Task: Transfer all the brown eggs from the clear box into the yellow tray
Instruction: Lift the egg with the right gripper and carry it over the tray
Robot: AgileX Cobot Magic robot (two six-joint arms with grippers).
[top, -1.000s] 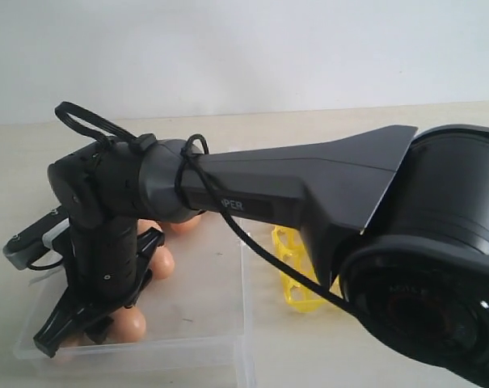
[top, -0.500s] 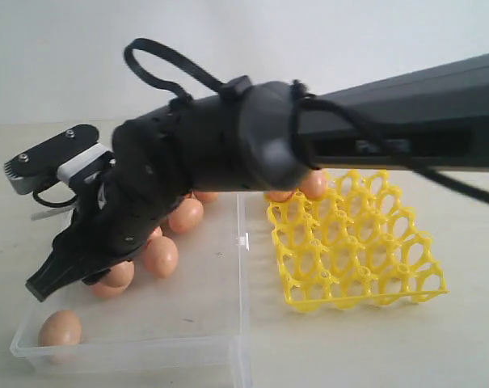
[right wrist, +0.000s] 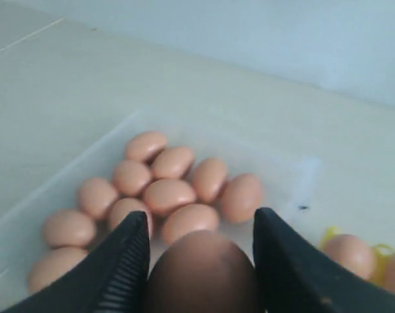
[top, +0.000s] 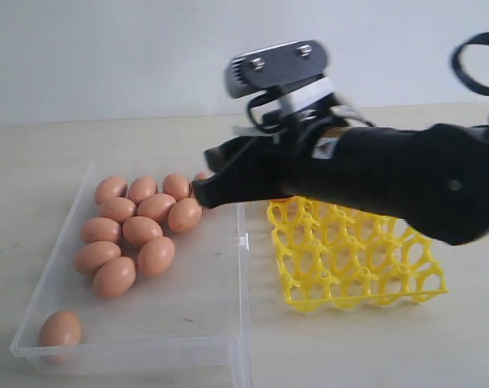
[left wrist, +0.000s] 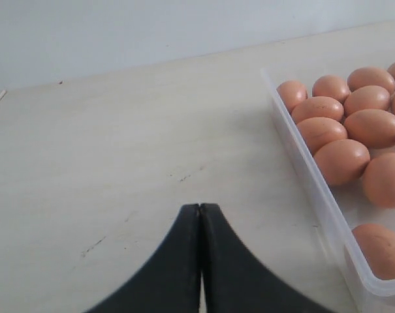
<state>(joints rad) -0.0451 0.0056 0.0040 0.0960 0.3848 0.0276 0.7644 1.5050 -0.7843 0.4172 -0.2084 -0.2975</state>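
Nearest, the front wall of the clear box [top: 147, 349]. Just behind it, alone in the near left corner, 1 lone egg [top: 60, 329]. Further in, along the left wall toward the far end, the rest of the brown eggs [top: 141, 230]: a touching cluster of about 11, lying on their sides. Just right of the box and apart from it, the yellow tray [top: 349, 267], flat on the table [top: 373, 347], far rows hidden by the arm. Above the box's far right corner, raised off the cluster, the right gripper [right wrist: 200, 225]: fingers parted to an egg's width and pressed on both sides of the held egg [right wrist: 200, 270]. Beyond it, 2 more eggs at the yellow lattice, cropped and blurred. Outside the box wall that the cluster lies along, over the table, the left gripper [left wrist: 199, 207]: fingers pressed together, nothing between them. Farthest back, a plain pale wall [top: 107, 56].
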